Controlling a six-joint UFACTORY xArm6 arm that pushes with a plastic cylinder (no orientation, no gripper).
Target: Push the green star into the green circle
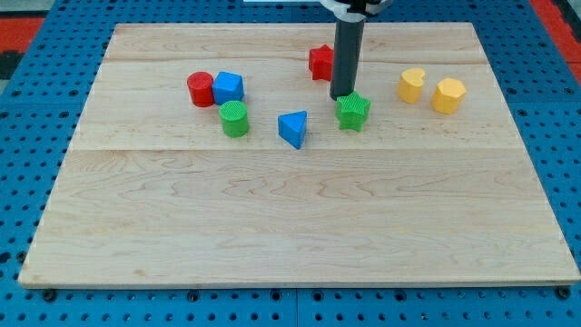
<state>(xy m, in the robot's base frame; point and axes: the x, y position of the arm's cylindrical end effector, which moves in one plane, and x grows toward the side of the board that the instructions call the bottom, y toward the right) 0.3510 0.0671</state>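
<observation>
Look at the wooden board (290, 218), operator — my tip (342, 97) sits just at the top-left edge of the green star (353, 112), touching it or very nearly. You can see there is no gripper here to open or close: the arm ends in a plain dark rod, and it holds nothing.

The green star is a bit right of the board's middle, in the upper half. The green circle (234, 119) is well apart from it, toward the view's left. Between those two lies a blue triangle (293, 128).

Just above the green circle you find a blue block (228, 88) touching a red round block (200, 89). A red block (320, 63) peeks out behind the rod — its shape is partly hidden. Toward the view's right sit two yellow blocks (412, 85) (448, 94), close together.
</observation>
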